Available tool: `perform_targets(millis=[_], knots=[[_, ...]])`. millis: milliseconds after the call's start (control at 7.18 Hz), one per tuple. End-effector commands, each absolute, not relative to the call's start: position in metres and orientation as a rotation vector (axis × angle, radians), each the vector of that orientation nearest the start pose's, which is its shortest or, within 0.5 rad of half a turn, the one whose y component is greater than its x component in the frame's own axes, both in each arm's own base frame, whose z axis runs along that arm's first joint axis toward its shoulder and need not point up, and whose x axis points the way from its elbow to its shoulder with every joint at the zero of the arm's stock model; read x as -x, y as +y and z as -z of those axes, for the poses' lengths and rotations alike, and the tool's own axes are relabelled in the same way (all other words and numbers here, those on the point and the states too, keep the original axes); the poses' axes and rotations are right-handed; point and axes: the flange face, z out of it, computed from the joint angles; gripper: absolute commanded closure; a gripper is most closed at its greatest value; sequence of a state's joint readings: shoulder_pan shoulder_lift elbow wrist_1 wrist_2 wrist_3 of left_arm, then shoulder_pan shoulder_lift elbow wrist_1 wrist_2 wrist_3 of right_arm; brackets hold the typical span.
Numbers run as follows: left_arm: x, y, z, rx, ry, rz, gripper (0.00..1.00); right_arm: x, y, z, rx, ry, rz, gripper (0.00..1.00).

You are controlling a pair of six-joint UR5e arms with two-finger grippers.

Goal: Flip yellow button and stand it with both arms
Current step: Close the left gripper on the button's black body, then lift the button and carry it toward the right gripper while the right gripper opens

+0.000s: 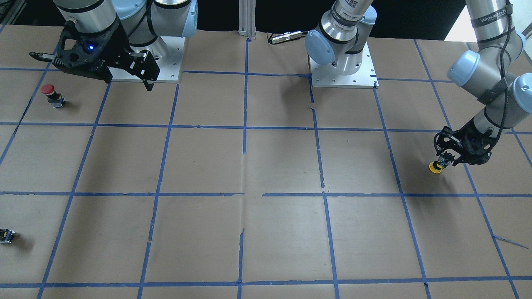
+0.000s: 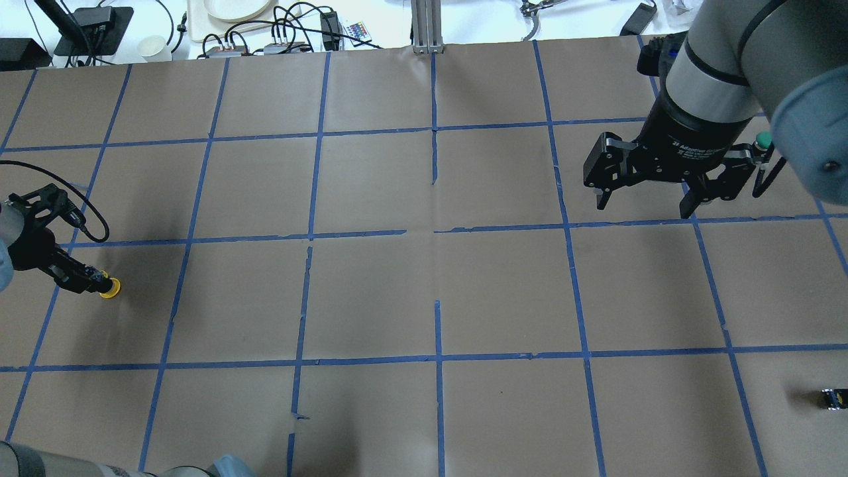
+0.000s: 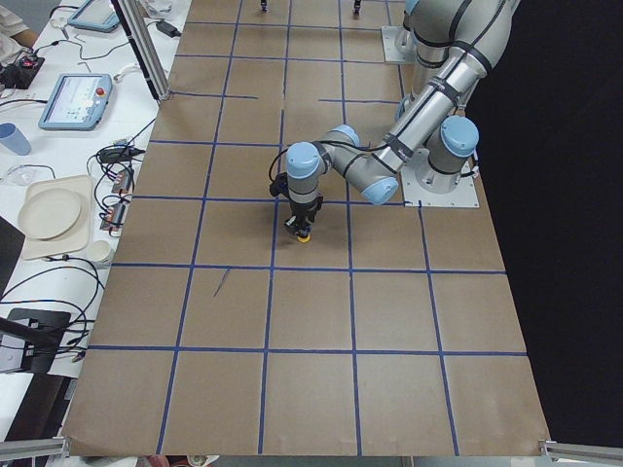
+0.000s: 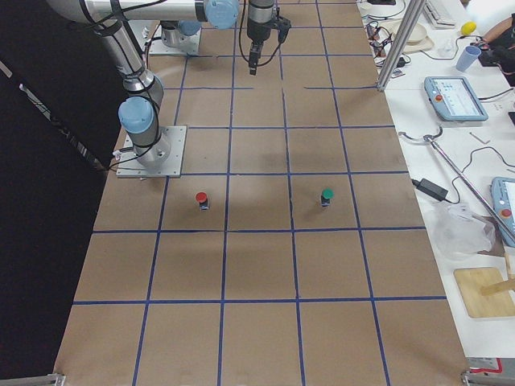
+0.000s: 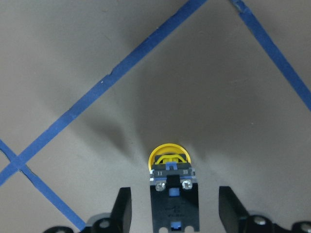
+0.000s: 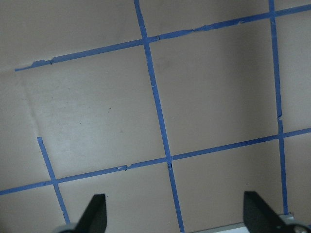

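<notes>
The yellow button [image 5: 169,160] lies between the open fingers of my left gripper [image 5: 175,208], with a gap on each side. Its yellow cap points away from the gripper and its black-and-grey body [image 5: 172,194] points toward the wrist. In the front-facing view the left gripper [image 1: 443,161] is tilted low over the table, with the yellow cap [image 1: 435,167] at its tip. The overhead view shows the gripper [image 2: 93,283] and the cap [image 2: 110,289] at the far left. My right gripper [image 2: 642,202] hangs wide open and empty, far away; it also shows in the right wrist view [image 6: 176,216].
A red-capped button [image 1: 49,92] stands near the right arm's base. A green-capped button [image 4: 327,195] stands beside it, partly hidden under the right arm in the overhead view. The small black-grey part [image 2: 831,398] at the overhead view's edge is the red-capped button's body. The brown table [image 2: 437,278] has blue tape lines.
</notes>
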State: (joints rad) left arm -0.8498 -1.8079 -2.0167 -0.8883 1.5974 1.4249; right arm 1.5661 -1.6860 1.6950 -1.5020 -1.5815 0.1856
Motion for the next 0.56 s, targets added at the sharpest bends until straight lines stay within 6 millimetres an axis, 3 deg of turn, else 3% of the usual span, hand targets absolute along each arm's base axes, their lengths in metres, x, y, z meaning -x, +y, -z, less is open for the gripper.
perform_targets(millis=[0,278,418], knots=[[-0.233,-0.466,-0.232,-1.081,2.935,-0.01,0.92,-0.13,-0.436,-0.474,-0.299,3.144,-0.121,0.0],[-0.225,-0.468,-0.251,-1.092,2.924,0.017,0.97,-0.132,-0.438,-0.485,-0.296,3.125,-0.083,0.0],[-0.206,-0.458,-0.277,-1.014,3.031,0.061,0.97,-0.13,-0.439,-0.485,-0.301,3.126,-0.085,0.0]])
